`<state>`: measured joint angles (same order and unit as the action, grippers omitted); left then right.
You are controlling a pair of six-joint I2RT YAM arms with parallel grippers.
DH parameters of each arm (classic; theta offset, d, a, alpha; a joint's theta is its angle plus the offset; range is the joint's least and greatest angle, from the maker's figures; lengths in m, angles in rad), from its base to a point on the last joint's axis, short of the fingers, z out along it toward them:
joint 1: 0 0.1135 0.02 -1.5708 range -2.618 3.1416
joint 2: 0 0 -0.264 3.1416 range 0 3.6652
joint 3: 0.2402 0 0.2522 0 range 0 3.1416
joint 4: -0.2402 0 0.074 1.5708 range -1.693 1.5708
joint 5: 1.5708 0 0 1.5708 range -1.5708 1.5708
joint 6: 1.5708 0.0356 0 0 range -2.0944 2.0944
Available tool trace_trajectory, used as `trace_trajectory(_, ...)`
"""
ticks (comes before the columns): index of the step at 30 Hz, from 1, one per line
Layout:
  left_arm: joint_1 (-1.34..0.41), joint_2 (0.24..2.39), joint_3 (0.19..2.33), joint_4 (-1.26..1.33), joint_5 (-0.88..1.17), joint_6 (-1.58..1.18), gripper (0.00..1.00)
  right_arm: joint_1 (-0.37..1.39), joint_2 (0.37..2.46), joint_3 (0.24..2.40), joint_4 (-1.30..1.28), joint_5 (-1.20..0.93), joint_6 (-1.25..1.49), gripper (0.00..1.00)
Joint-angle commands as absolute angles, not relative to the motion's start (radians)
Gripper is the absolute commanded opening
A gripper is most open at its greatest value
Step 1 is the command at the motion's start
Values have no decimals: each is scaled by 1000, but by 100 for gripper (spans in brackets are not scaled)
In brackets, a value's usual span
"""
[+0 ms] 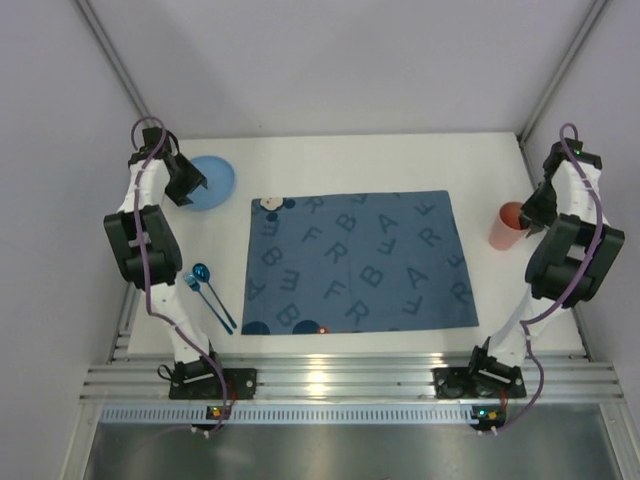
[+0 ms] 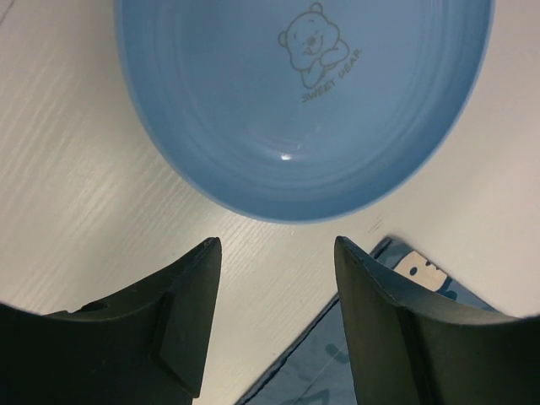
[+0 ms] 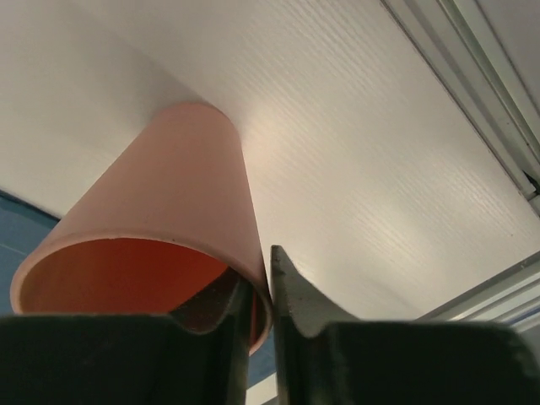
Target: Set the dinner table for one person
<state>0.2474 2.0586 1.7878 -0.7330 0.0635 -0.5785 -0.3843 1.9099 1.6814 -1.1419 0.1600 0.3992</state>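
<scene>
A: From above, where is the dinner table [image 1: 360, 160]?

B: It fills the middle of the view, white and flat. Its long axis runs left to right, and the silver slotted rail [image 1: 340, 385] lies along the near edge by the arm bases, parallel to that axis. A blue lettered placemat [image 1: 360, 262] lies in the middle, its long side running the same way.

A: What's around the mat?

B: A blue bowl [image 1: 215, 180] is off its far left corner, with the left gripper [image 1: 190, 185] right at it. A blue spoon [image 1: 201, 272] and fork [image 1: 191, 283] lie side by side left of the mat, their handles slanting toward the near edge. A pinkish cup [image 1: 506, 225] stands upright to the right of the mat, with the right gripper [image 1: 535, 210] at it.

A: And the left wrist view?

B: The left gripper [image 2: 277, 253] has its jaws spread wide and holds nothing. The bowl [image 2: 304, 110], printed with a small bear, sits on the white table [image 2: 76, 194] just ahead of the fingertips. A corner of the placemat [image 2: 312, 363] shows between the fingers.

A: The right wrist?

B: The right gripper [image 3: 260, 287] is pinching the cup [image 3: 169, 202] by its rim, with one finger inside and the other outside the wall. The tabletop [image 3: 354, 152] stretches beyond it. A silver rail [image 3: 472, 51] crosses the upper right corner, and blue placemat [image 3: 25, 219] shows at the left.
</scene>
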Motion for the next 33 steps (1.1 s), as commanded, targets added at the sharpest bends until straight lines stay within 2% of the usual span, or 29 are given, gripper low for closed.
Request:
trace_trajectory(1, 250, 2085, 1861, -721, 69, -583, 61, -383, 1850, 1608, -1121, 170, 400, 20)
trace_trajectory(2, 252, 2086, 1865, -726, 43, -583, 61, -385, 1838, 1597, -1118, 166, 400, 29)
trace_trajectory(3, 253, 2086, 1868, -732, 31, -581, 61, -384, 1824, 1579, -1117, 164, 402, 48)
trace_trajectory(4, 255, 2088, 1867, -747, 19, -580, 61, -383, 1801, 1571, -1117, 161, 402, 53)
trace_trajectory(5, 258, 2086, 1865, -750, 14, -577, 61, -382, 1789, 1565, -1118, 152, 402, 66)
trace_trajectory(8, 258, 2079, 1845, -764, -29, -561, 61, -383, 1755, 1552, -1127, 141, 403, 76)
trace_trajectory(24, 282, 2140, 1755, -632, -80, -583, 62, -307, 1634, 1719, -1288, 133, 431, 79)
trace_trajectory(33, 287, 2215, 1761, -557, -97, -626, 62, -267, 1531, 1686, -1315, 120, 439, 79)
